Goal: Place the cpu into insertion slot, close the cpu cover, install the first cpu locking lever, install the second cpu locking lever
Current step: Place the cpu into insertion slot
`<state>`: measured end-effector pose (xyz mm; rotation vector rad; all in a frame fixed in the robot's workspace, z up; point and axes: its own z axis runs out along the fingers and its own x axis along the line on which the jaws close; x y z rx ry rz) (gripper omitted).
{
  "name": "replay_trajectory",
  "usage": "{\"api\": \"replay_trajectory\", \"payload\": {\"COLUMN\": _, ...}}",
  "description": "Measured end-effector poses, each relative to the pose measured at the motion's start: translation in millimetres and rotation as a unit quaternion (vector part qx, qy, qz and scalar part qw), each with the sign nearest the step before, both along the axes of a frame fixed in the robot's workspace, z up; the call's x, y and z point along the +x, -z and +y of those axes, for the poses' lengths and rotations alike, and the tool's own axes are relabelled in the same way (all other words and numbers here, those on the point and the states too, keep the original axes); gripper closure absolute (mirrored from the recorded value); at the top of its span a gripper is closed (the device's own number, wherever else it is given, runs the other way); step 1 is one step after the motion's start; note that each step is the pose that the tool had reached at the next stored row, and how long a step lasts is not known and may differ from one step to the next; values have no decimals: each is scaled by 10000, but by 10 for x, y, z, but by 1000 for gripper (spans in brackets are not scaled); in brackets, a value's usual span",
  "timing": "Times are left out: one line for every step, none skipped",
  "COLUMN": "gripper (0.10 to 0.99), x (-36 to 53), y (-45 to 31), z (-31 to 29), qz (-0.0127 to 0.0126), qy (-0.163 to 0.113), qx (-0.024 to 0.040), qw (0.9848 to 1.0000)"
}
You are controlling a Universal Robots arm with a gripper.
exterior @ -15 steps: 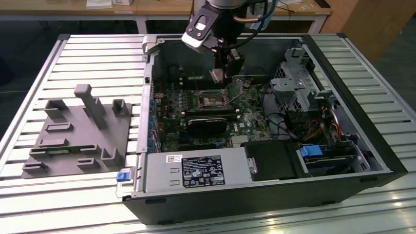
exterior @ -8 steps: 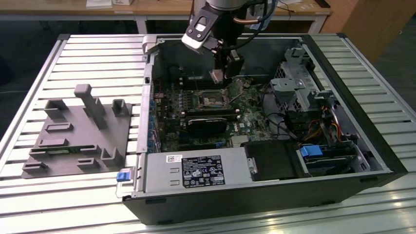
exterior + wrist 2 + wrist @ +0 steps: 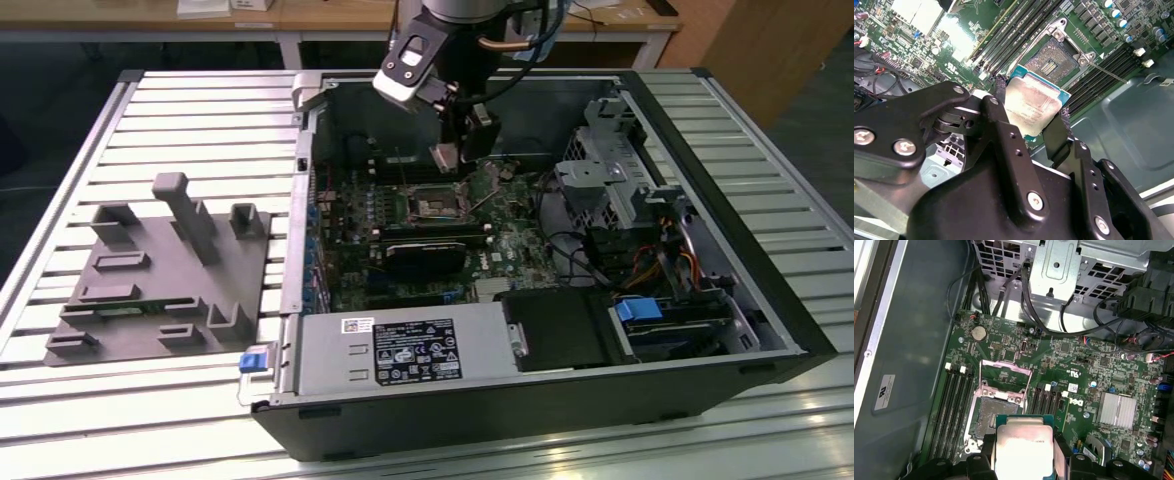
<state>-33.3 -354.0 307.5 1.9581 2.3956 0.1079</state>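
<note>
My gripper (image 3: 450, 150) hangs inside the open computer case, shut on the cpu (image 3: 446, 157), a small square chip with a silver-grey top. In both wrist views the black fingers (image 3: 999, 95) clamp the cpu (image 3: 1031, 107) (image 3: 1021, 445) by two opposite edges. The insertion slot (image 3: 437, 203) (image 3: 1052, 61) (image 3: 995, 416) lies open on the green board, just below and slightly ahead of the chip, with a gap between them. The cpu cover (image 3: 1004, 374), a thin metal frame with a window, is flipped back beyond the slot. A thin lever rod (image 3: 1109, 73) sticks out beside the slot.
Long black memory slots (image 3: 954, 400) run on both sides of the slot. A metal drive cage (image 3: 607, 160) with cables stands at the exterior view's right. The labelled power supply box (image 3: 400, 350) fills the case's near end. A grey fixture (image 3: 160, 270) sits on the table outside.
</note>
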Motion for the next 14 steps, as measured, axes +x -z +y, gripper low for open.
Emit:
{"api": "replay_trajectory", "payload": {"gripper": 545, "x": 0, "y": 0, "z": 0, "qz": 0, "qy": 1, "qx": 0, "qw": 10000}}
{"api": "replay_trajectory", "payload": {"gripper": 545, "x": 0, "y": 1, "z": 0, "qz": 0, "qy": 3, "qx": 0, "qw": 10000}}
{"api": "replay_trajectory", "payload": {"gripper": 545, "x": 0, "y": 1, "z": 0, "qz": 0, "qy": 4, "qx": 0, "qw": 10000}}
{"api": "replay_trajectory", "payload": {"gripper": 545, "x": 0, "y": 1, "z": 0, "qz": 0, "qy": 6, "qx": 0, "qw": 10000}}
{"api": "replay_trajectory", "payload": {"gripper": 545, "x": 0, "y": 2, "z": 0, "qz": 0, "qy": 9, "qx": 0, "qw": 10000}}
{"api": "replay_trajectory", "payload": {"gripper": 545, "x": 0, "y": 2, "z": 0, "qz": 0, "qy": 12, "qx": 0, "qw": 10000}}
{"api": "replay_trajectory", "payload": {"gripper": 545, "x": 0, "y": 3, "z": 0, "qz": 0, "qy": 15, "qx": 0, "qw": 10000}}
{"api": "replay_trajectory", "payload": {"gripper": 545, "x": 0, "y": 3, "z": 0, "qz": 0, "qy": 19, "qx": 0, "qw": 10000}}
{"api": "replay_trajectory", "payload": {"gripper": 545, "x": 0, "y": 4, "z": 0, "qz": 0, "qy": 23, "qx": 0, "qw": 10000}}
{"api": "replay_trajectory", "payload": {"gripper": 545, "x": 0, "y": 5, "z": 0, "qz": 0, "qy": 29, "qx": 0, "qw": 10000}}
{"api": "replay_trajectory", "payload": {"gripper": 545, "x": 0, "y": 6, "z": 1, "qz": 0, "qy": 35, "qx": 0, "qw": 10000}}
{"api": "replay_trajectory", "payload": {"gripper": 545, "x": 0, "y": 7, "z": 1, "qz": 0, "qy": 43, "qx": 0, "qw": 10000}}
{"api": "replay_trajectory", "payload": {"gripper": 545, "x": 0, "y": 9, "z": 1, "qz": 0, "qy": 57, "qx": 0, "qw": 10000}}
{"api": "replay_trajectory", "payload": {"gripper": 545, "x": 0, "y": 12, "z": 3, "qz": -1, "qy": 81, "qx": 1, "qw": 10000}}
